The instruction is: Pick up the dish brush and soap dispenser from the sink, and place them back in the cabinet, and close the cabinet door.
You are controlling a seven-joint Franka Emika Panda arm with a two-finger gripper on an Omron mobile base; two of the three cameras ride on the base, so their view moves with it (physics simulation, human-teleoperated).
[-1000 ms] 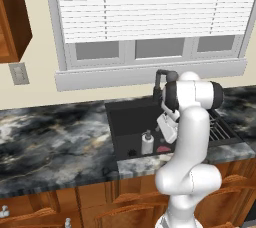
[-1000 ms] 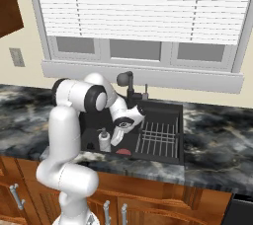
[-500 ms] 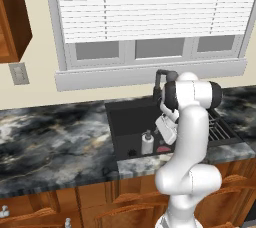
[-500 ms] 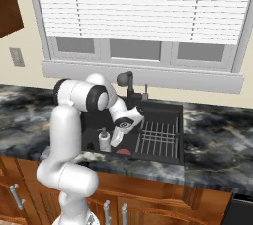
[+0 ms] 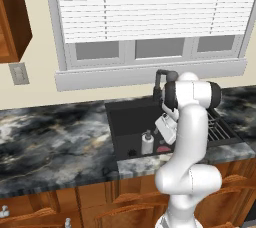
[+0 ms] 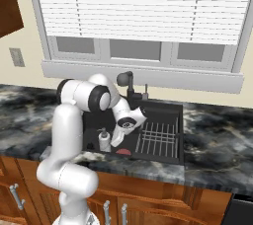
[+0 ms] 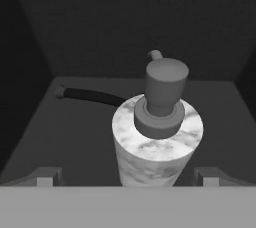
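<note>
Hand (image 7: 128, 177) spread wide over the soap dispenser (image 7: 157, 137); dispenser and, apparently, dish brush (image 6: 124, 152) both lie in the sink (image 6: 163, 156); nothing stowed.

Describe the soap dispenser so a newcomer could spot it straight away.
Below the window, find the black sink set in the marbled counter. At its front stands the soap dispenser, upright. It is a white bottle with a grey pump top, taller than the low reddish dish brush beside it.
</note>
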